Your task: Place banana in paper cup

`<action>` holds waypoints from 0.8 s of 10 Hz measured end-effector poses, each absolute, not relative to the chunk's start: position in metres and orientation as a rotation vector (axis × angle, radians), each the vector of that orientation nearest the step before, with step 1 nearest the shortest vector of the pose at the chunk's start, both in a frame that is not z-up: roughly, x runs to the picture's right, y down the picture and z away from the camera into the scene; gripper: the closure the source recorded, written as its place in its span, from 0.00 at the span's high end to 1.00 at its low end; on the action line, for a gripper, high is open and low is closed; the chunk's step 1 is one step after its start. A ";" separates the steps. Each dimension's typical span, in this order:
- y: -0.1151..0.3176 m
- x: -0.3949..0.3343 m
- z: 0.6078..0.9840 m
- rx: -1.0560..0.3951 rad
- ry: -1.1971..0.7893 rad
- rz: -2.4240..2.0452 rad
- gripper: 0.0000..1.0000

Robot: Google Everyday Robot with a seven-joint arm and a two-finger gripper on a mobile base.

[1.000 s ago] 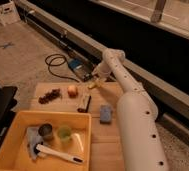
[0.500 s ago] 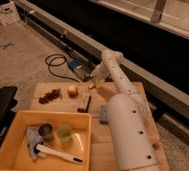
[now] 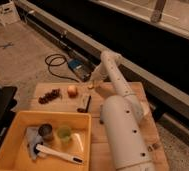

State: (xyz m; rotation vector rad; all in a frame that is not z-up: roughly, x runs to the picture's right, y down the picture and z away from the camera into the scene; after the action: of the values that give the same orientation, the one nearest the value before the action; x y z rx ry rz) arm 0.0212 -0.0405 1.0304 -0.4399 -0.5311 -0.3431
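A small, pale-yellow banana (image 3: 90,86) lay near the far edge of the wooden tabletop (image 3: 63,106), right at the tip of the robot's gripper (image 3: 92,82); whether the gripper was clamped on it could not be told. A yellow bin (image 3: 53,114) at the near left corner held a dark can (image 3: 45,131), a green cup (image 3: 64,133), a white-handled tool (image 3: 58,153) and a cloth (image 3: 32,137). A black cable (image 3: 55,62) coiled on the speckled floor (image 3: 23,55) beyond.

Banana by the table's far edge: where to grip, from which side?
Across the slim middle of the banana, from above: it looks to lie flat on the table, small and narrow, just beside the apple. The gripper sits right at it, by the far edge.
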 end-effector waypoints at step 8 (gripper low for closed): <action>-0.036 0.023 1.032 -0.433 -0.522 -0.329 0.00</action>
State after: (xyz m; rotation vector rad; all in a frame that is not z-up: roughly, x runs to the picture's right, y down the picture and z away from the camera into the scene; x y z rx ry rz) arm 0.0232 -0.0364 1.0322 -0.4332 -0.5218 -0.3292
